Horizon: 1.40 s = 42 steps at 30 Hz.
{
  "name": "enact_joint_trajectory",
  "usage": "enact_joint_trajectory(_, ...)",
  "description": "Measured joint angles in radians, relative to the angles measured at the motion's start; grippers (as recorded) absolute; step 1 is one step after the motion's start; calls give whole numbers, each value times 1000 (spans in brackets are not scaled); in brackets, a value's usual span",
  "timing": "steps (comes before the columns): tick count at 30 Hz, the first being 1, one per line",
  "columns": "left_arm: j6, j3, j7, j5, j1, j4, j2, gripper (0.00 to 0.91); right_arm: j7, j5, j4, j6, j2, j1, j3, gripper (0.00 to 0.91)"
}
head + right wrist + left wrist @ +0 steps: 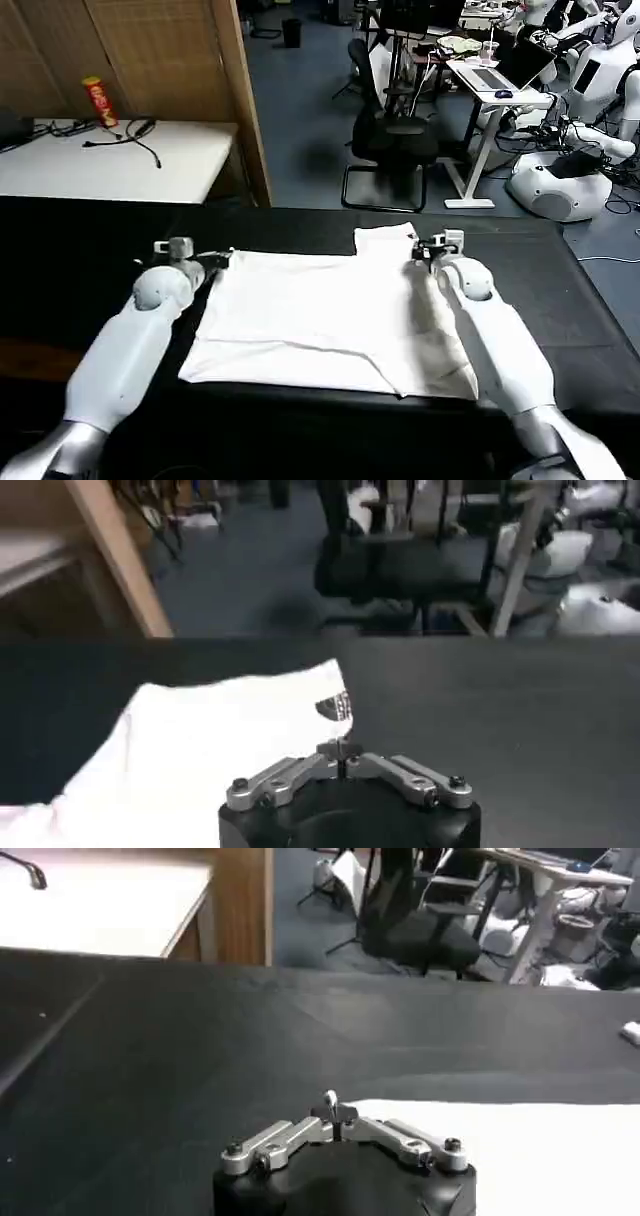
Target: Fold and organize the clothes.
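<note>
— The T-shirt [320,315], where does it lie?
— Flat on the black counter [90,260], between both arms. The left claw [222,258] pinches its far left corner; the right claw [425,250] is pressed together on the far right corner.
— Any print?
— Only a bit of dark print shows, at the far right corner.

t-shirt [320,315]: soft matt white cotton | tablecloth [90,250]: matt black cloth | arms: glossy white plastic
</note>
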Motion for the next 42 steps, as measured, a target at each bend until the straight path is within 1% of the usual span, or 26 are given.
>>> enact_joint_trajectory(3, 4, 5, -15, -30, 17, -40, 27, 0, 0, 22, 72, -4, -30, -31, 11, 29)
enact_joint_trajectory(6, 9, -5, -30, -61, 40, -102, 60, 0, 0, 46, 166, -6, -70, -81, 25, 20)
enact_joint_trajectory(10, 12, -31, -36, -91, 95, -213, 113, 0, -6, 80, 294, -9, -129, -164, 51, 20)
enact_joint_trajectory(14, 11, -77, -37, -107, 179, -341, 171, 0, -11, 99, 414, -17, -188, -246, 86, 20)
enact_joint_trajectory(19, 4, -131, -86, -107, 303, -474, 238, 0, 8, 107, 556, -55, -254, -360, 130, 20)
enact_joint_trajectory(24, 15, -184, -107, -110, 424, -593, 292, 0, 43, 105, 677, -105, -299, -483, 163, 10)
enact_joint_trajectory(27, 22, -210, -115, -105, 495, -662, 308, 0, 68, 101, 732, -139, -309, -553, 182, 20)
enact_joint_trajectory(28, 24, -218, -117, -100, 517, -682, 309, 0, 75, 96, 747, -149, -310, -574, 189, 10)
enact_joint_trajectory(32, 29, -251, -119, -86, 612, -750, 310, 0, 79, 63, 796, -193, -313, -652, 217, 10)
enact_joint_trajectory(37, 23, -280, -117, -55, 716, -786, 303, 0, 73, 41, 827, -206, -308, -740, 249, 10)
enact_joint_trajectory(42, 18, -302, -116, -30, 795, -803, 294, 0, 73, 37, 845, -210, -303, -802, 269, 10)
